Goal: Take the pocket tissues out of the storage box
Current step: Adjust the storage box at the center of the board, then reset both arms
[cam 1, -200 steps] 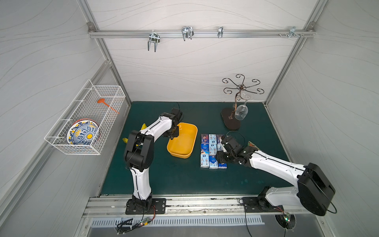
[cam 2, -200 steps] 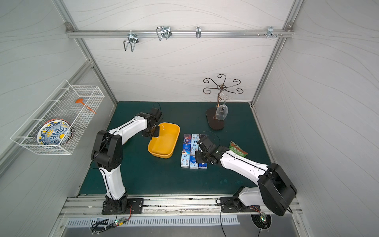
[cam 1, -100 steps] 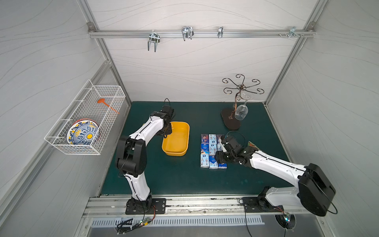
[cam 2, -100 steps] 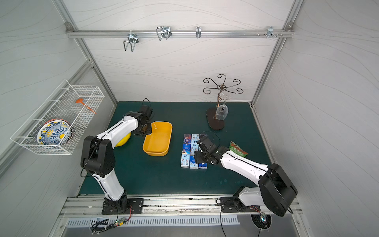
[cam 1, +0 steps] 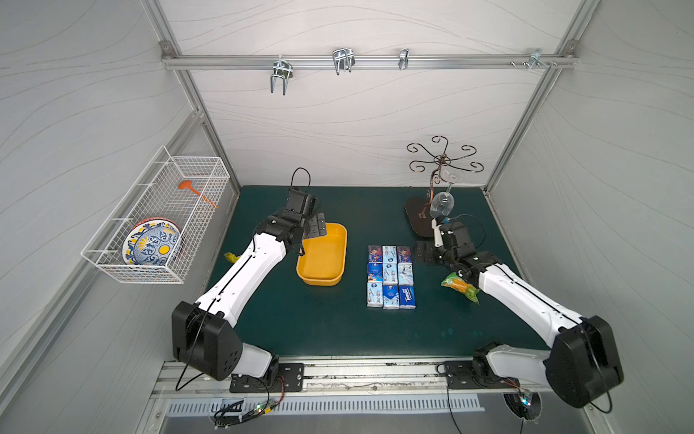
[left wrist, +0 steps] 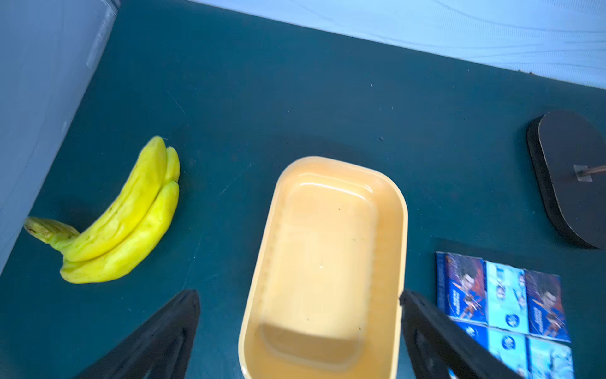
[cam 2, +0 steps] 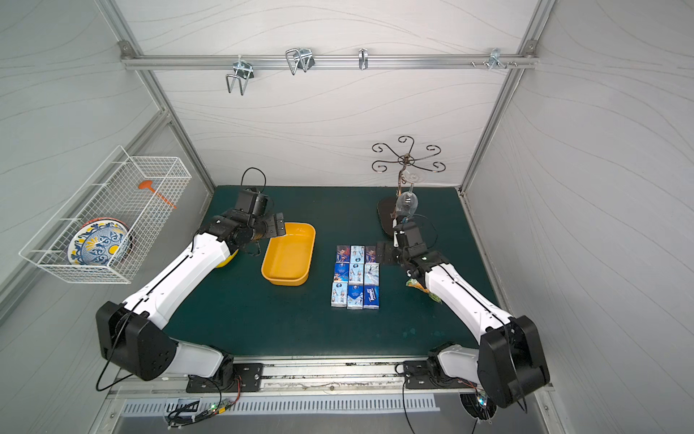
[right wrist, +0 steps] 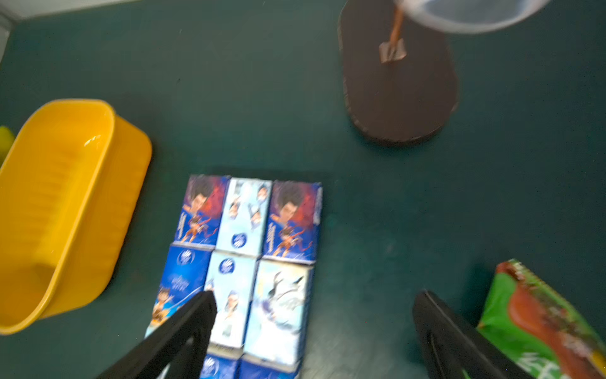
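Several pocket tissues [cam 1: 390, 276] [cam 2: 355, 276] lie in a tight three-by-three block on the green mat, printed dark blue, light blue and white. To their left stands the yellow storage box [cam 1: 323, 255] [cam 2: 289, 255], empty in the left wrist view [left wrist: 324, 262]. My left gripper [cam 1: 319, 225] [left wrist: 299, 295] hangs open above the box's far end, touching nothing. My right gripper [cam 1: 422, 252] [right wrist: 316, 295] is open just right of the block's far corner, holding nothing. The right wrist view shows the tissues [right wrist: 249, 249] and the box [right wrist: 59, 203].
Bananas [left wrist: 124, 216] lie by the left wall. A green snack bag [cam 1: 460, 287] sits under my right forearm. A dark stand base [cam 1: 418, 221] with a hanging glass [cam 1: 442, 204] stands at the back right. A wire basket [cam 1: 157, 225] with a plate hangs on the left wall.
The storage box shifted left and now rests flat, and my left gripper let it go and opened. My right gripper opened wide and drew back to the right of the tissues.
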Robot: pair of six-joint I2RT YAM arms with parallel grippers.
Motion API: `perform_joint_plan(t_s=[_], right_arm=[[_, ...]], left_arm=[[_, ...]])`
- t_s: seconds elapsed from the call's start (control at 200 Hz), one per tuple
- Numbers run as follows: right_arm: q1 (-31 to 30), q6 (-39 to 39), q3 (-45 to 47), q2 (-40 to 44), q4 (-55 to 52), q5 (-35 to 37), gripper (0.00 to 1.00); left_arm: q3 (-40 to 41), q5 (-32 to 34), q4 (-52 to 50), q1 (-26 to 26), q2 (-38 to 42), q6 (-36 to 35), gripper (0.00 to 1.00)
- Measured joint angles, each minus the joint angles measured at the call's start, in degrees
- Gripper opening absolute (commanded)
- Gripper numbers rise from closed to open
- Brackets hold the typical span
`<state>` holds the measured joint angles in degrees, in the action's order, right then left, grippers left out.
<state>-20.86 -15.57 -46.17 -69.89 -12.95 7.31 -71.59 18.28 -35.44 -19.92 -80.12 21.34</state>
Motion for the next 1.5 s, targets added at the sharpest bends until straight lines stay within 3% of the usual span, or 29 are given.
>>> perform_joint_plan(t_s=[0.24, 0.33, 0.49, 0.73, 0.866, 1.096, 1.256, 1.501], right_arm=[[17.33, 6.23, 9.60, -0.22, 13.77, -3.08, 0.99], [20.70, 7.72, 12.55, -2.78, 19.65, -3.28, 0.99], [20.72, 8.61, 19.65, -5.84, 33.97, -3.65, 0.99], [19.56, 9.53, 26.53, -16.13, 55.74, -3.04, 0.99], [17.49, 11.10, 24.57, -19.02, 57.72, -1.88, 0.99], [15.06, 11.63, 22.82, -19.06, 59.43, 3.26, 0.99], [14.93, 12.00, 22.82, -19.08, 59.43, 4.94, 0.99], [14.82, 12.20, 22.82, -19.08, 59.43, 6.01, 0.99]], left_arm=[[15.30, 5.27, 14.29, -0.13, 3.65, -5.31, 1.00], [18.64, 7.19, 18.18, -0.11, 3.63, -8.44, 1.00], [25.44, 8.02, 27.74, 1.84, 4.11, -12.46, 1.00], [39.93, 4.48, 45.55, 9.79, 5.88, -17.33, 1.00], [45.66, 0.96, 56.17, 10.78, 4.09, -20.31, 0.99], [46.36, -2.86, 70.84, 12.17, -3.58, -24.59, 0.97], [49.51, -8.31, 81.46, 18.78, -7.04, -22.43, 0.99], [49.11, -11.58, 82.03, 20.24, -8.50, -21.11, 1.00]])
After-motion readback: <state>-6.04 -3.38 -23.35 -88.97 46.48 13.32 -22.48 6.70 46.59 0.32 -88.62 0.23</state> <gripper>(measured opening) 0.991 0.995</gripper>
